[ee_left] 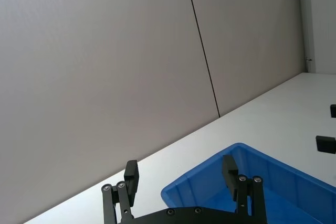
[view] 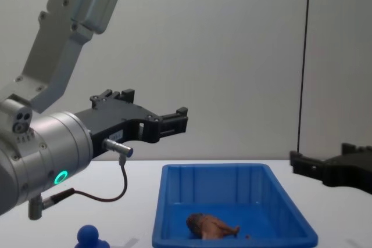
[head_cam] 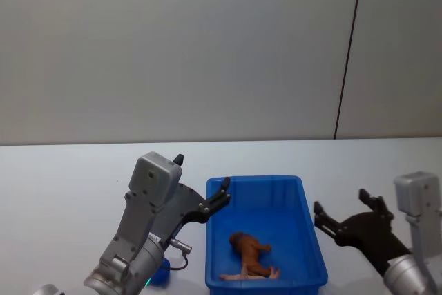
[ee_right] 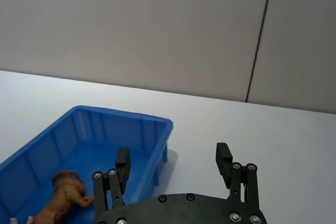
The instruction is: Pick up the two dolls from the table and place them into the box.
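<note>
Blue box (head_cam: 257,186) sits on white table (head_cam: 69,184) right in front of robot, long side running away from it. Brown doll (head_cam: 247,246) lies on its side on box floor, toward near end, approx centred btw the long walls. A pale pink bit (head_cam: 243,276) lies touching it by the near wall; can't tell what it is. Blue doll (view: 88,235) stands on table outside box, near box's near-left corner, under the L arm; in head view that arm covers most of it. L gripper (head_cam: 202,174) is up in the air over box's far-left corner, well above rim per chest view, fingers (ee_left: 131,176) spread wide, nothing btw them, i.e. released and empty. R gripper (head_cam: 342,203) hangs to the right of box, apart from its right wall, lower than the L one, a little over rim height in chest view; fingers (ee_right: 224,155) spread too, nothing grasped. Both grippers point fwd toward the grey wall (head_cam: 207,46). R wrist view looks across box's right wall at brown doll inside. L wrist view catches a corner of box and, farther off, tips of R gripper.
</note>
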{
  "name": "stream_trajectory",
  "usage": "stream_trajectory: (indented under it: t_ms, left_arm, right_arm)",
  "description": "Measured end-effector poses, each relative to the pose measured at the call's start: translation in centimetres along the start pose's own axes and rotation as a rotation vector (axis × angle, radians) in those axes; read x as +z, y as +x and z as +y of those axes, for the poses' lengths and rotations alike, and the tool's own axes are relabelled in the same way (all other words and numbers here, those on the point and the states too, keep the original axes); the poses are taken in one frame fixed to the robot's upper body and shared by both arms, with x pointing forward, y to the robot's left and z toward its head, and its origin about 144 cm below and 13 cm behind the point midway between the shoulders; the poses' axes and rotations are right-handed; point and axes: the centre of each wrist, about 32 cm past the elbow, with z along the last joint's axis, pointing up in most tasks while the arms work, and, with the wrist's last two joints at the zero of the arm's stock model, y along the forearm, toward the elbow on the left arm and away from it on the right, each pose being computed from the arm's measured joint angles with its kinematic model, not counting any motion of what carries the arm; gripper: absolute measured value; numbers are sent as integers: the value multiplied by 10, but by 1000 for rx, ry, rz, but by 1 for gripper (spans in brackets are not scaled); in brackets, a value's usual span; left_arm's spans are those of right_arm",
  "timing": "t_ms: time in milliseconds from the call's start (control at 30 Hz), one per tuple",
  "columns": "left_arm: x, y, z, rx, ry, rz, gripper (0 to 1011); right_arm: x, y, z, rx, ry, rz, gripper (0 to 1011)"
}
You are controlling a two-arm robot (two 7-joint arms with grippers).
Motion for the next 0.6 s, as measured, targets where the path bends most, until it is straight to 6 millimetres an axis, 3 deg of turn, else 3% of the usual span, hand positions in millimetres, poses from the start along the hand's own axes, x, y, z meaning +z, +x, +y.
stream_trajectory:
  t_ms: [600]
  left_arm:
    - [0,1,2,1,14,3,1001]
  right_arm:
    - [-1,6,-14,-86,5,4,1001]
